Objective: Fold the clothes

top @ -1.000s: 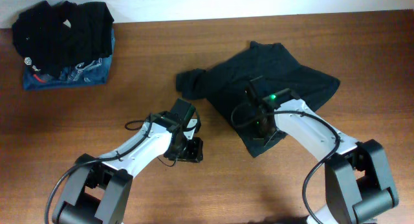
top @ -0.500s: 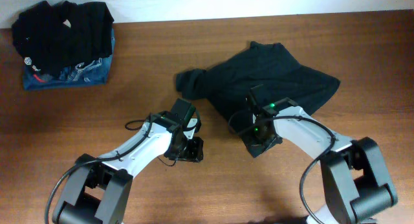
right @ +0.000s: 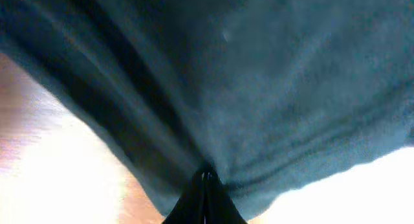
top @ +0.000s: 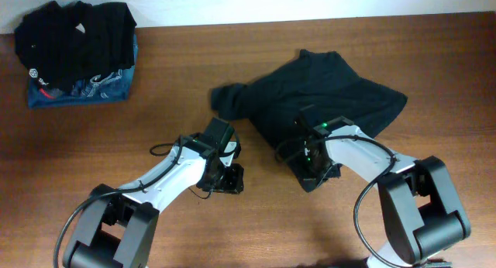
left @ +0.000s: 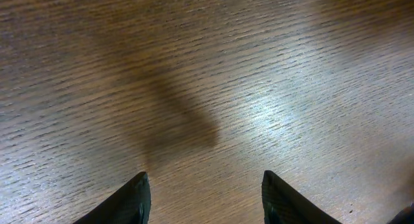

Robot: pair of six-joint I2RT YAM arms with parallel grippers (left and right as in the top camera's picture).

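The black garment (top: 325, 94) lies crumpled right of centre on our surface (top: 194, 74). Our right end effector (top: 312, 161) pinches its near edge, closed tight; our left end effector (left: 204, 185) hangs half-open over bare wood, empty.

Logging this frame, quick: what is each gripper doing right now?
Left gripper: open, holding nothing.
Right gripper: shut on the plain black soft fabric garment.

Rumpled black clothes (top: 333, 90), right of centre
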